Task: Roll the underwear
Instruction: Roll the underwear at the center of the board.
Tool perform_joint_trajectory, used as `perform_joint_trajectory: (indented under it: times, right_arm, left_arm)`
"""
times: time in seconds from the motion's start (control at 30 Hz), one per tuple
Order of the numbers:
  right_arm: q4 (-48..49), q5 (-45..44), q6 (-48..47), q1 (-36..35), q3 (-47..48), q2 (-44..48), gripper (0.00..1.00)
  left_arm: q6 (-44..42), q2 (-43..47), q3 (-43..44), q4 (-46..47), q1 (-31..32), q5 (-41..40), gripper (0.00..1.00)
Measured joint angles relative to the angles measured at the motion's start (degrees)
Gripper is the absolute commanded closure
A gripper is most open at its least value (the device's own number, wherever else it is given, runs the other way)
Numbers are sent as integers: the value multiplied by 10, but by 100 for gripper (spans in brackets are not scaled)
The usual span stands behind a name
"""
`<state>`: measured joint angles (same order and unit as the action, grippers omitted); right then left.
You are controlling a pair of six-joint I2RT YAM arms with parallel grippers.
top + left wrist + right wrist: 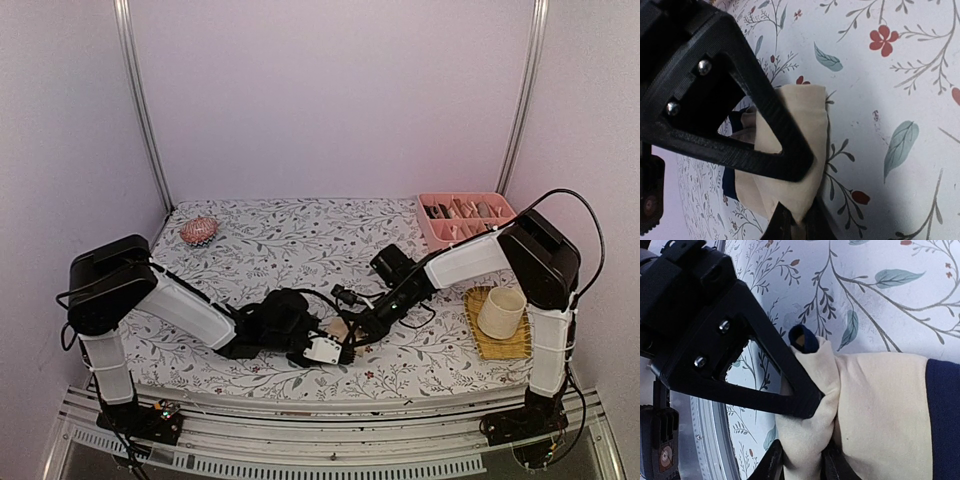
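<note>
The beige underwear (338, 328) lies bunched on the floral table near the front middle, between both grippers. In the left wrist view my left gripper (798, 202) is shut on a corner of the beige cloth (805, 115); a dark edge shows at its left. In the right wrist view my right gripper (804, 437) is opening at a fold of the same beige cloth (880, 405). A dark navy band (944, 420) crosses the cloth at the right, and I cannot tell whether it belongs to the striped navy brief, which otherwise does not show. From above, the left gripper (322, 349) and right gripper (352, 328) nearly touch.
A round reddish-pink hairbrush (198, 231) lies at the back left. A pink tray (432, 232) with small items stands at the back right. A cream cup (501, 312) stands on a yellow mat (500, 347) at the right. The table's front edge is just below the grippers.
</note>
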<state>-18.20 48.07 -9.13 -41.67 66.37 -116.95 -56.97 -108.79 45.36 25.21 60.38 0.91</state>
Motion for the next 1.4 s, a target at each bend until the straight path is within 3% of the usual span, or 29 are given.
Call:
perform_joint_trajectory:
  times: [0.17,0.57,0.9,1.13,1.4]
  right_arm:
    - [2,-70,-7,-3,-34,56,52]
    - [98,-316,-36,-15,-232,329,51]
    - [251,-499,-104,-129,-414,488,51]
    - [308,-563,-129,-164,-435,500,51]
    - [336,-615,-189,-235,-393,367,52]
  left_arm:
    - [14,0,20,-37,0,-1,100]
    - [105,-17,171,-306,-7,59,100]
    - [156,-119,371,-525,-55,191,100]
    - [176,-178,468,-630,-88,273,100]
    - [181,-237,556,-727,-111,340,100]
